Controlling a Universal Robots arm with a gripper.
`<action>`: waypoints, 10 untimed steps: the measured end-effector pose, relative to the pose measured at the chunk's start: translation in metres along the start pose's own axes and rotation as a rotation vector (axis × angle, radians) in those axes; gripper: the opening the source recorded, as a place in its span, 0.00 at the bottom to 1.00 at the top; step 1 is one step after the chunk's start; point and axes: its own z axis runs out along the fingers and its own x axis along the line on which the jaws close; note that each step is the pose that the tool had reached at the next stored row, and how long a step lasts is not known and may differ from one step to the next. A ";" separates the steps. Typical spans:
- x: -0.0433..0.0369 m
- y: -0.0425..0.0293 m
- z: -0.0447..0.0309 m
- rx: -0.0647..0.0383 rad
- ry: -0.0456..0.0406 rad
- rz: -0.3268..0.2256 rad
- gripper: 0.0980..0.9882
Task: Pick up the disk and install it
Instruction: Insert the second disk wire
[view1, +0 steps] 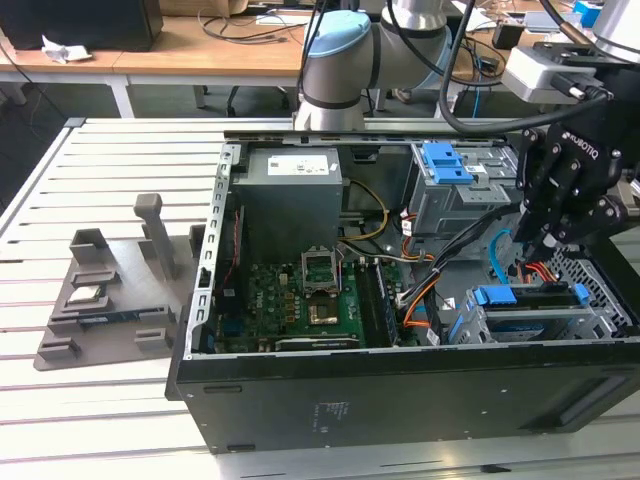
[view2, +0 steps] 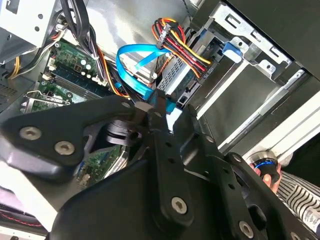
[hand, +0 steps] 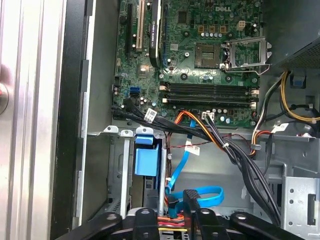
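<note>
We're right on the gripper (view2: 150, 106), and in the second wrist view its jaws look part open at the tips. They sit against a loop of blue cable (view2: 131, 62), though we can't tell whether they nip it. In the exterior view the fingertips hang just above the drive cage (view1: 470, 325). The disk (view1: 505, 297) sits in that cage, its blue carrier bracket showing along the cage's upper edge. In the first wrist view the bracket's blue tab stands at the cage mouth, with orange and black cables (hand: 220, 142) sweeping past just beyond the cage.

We'd judge the disk to be stiff, fairly heavy for its size and shock-sensitive, with slick metal faces. The better hold is across the bracket's long edges. Beyond the cage lies the motherboard (view1: 300, 295).
</note>
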 end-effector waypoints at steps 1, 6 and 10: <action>0.0000 0.0000 0.0000 0.000 0.0000 0.000 0.21; 0.0000 0.0000 0.0001 0.000 0.0000 0.000 0.07; 0.0038 0.0001 0.0005 0.000 0.0015 0.000 0.07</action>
